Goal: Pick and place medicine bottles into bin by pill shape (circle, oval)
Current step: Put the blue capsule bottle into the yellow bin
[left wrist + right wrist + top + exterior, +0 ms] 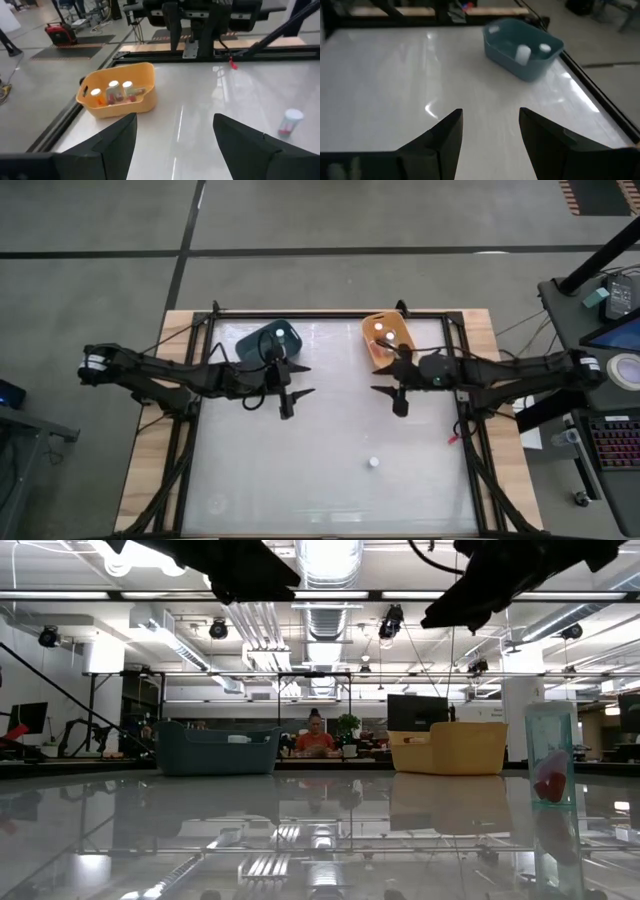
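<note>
One medicine bottle (373,463) stands upright and alone on the white surface (260,480), toward the near edge. It is well apart from both arms, though nearer the right end effector (400,400), which hangs spread and empty near the yellow bin (404,330). The left end effector (287,403), also spread and empty, hangs beside the teal bin (255,340). Nothing lies between.

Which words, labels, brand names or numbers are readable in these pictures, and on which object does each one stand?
None is readable.
Lone medicine bottle on the table: label shows only a red shape, with no readable letters.
Bottles in the yellow bin: too small.
Bottles in the teal bin: blurred.
</note>
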